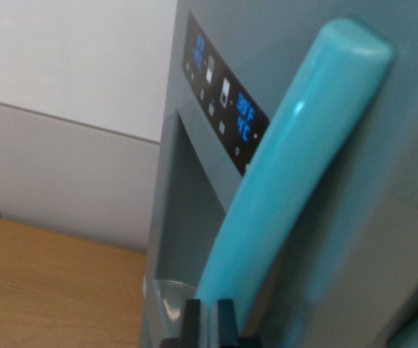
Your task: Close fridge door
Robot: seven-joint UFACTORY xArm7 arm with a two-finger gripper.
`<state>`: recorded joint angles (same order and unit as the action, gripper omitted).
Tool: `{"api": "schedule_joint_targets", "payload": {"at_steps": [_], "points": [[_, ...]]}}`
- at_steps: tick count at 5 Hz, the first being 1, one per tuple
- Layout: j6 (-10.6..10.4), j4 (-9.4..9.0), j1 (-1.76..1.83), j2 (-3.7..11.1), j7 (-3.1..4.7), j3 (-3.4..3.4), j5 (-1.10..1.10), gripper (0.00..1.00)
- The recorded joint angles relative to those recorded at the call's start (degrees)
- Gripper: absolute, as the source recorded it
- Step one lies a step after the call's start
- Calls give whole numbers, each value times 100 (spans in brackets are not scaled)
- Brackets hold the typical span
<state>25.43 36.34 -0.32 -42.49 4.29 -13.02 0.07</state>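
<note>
A grey toy fridge door [382,239] fills the wrist view's right half, seen very close. A thick turquoise handle [288,181] runs diagonally across it from the upper right down to the bottom centre. A black control panel [223,101] with blue lit digits sits above a recessed dispenser niche [187,217]. My gripper [209,326] shows only as two dark fingertips at the bottom edge, close together and right at the handle's lower end. Whether they touch or clasp the handle is hidden.
A wooden surface [49,290] lies at the lower left. Behind it stands a white panelled wall [71,145] with dark seams.
</note>
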Motion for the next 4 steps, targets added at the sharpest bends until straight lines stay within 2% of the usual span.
{"api": "schedule_joint_targets", "payload": {"at_steps": [1, 2, 3, 4], "points": [[-14, 177, 0, 333, 0, 12, 0, 100], [-14, 177, 0, 333, 0, 12, 0, 100], [-23, 452, -5, 689, 0, 131, 0, 100], [-23, 452, -5, 689, 0, 131, 0, 100]]}}
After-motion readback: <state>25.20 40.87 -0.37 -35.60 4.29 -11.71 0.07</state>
